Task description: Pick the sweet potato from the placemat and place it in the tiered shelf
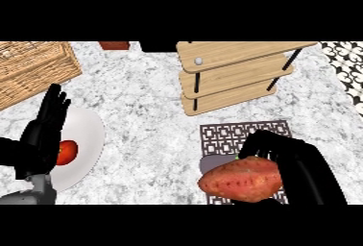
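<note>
The right hand (297, 161) enters from the lower right of the head view with its fingers (266, 144) curled over the top and far side of the sweet potato (241, 181). The sweet potato sits at the near part of the patterned placemat (245, 132); whether it is already lifted off the mat or resting on it cannot be told from this view. Its long axis runs roughly left to right, tilted slightly up toward the right, and the fingers cross it near its right-hand end.

The tiered shelf (234, 77) stands on the counter (149, 110) directly beyond the placemat, its wooden tiers stepped and leaning toward the upper right. The coming move therefore appears to be a forward carry, away from the robot and slightly left of the hand (the right hand is clearly the nearer one). The sweet potato's length is a risk at the black uprights between tiers.

The left hand (42, 134) rests open at the left edge, fingers up, above a white plate (89, 129) carrying a red fruit (66, 152). A wicker basket (35, 65) sits at the upper left.
</note>
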